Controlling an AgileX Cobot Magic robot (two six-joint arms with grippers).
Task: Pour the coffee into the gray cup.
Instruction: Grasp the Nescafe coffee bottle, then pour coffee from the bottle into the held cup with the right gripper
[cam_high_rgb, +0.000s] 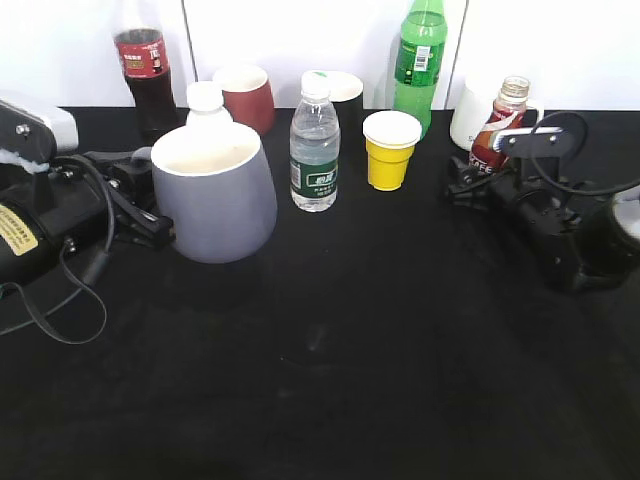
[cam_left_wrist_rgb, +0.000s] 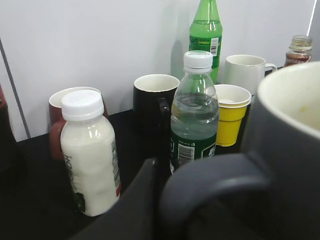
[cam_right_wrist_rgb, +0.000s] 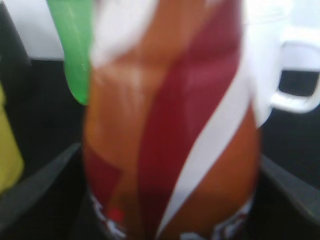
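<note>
The gray cup (cam_high_rgb: 215, 200), a rounded blue-gray mug with a cream inside, is held up over the left of the black table. My left gripper (cam_high_rgb: 150, 215) is at its left side. In the left wrist view the cup's loop handle (cam_left_wrist_rgb: 215, 175) sits right against my dark finger (cam_left_wrist_rgb: 145, 200), which looks shut on it. The coffee (cam_high_rgb: 497, 125), a small curvy bottle with a red-brown wrap and white swirl, stands upright at the right. It fills the right wrist view (cam_right_wrist_rgb: 170, 125). My right gripper (cam_high_rgb: 478, 185) has an open finger on each side of it.
Along the back stand a cola bottle (cam_high_rgb: 145, 65), a white milk bottle (cam_high_rgb: 205, 100), a dark red cup (cam_high_rgb: 247, 95), a water bottle (cam_high_rgb: 314, 150), a black cup (cam_high_rgb: 345, 95), a yellow cup (cam_high_rgb: 390, 150), a green bottle (cam_high_rgb: 420, 60) and a white mug (cam_high_rgb: 468, 115).
</note>
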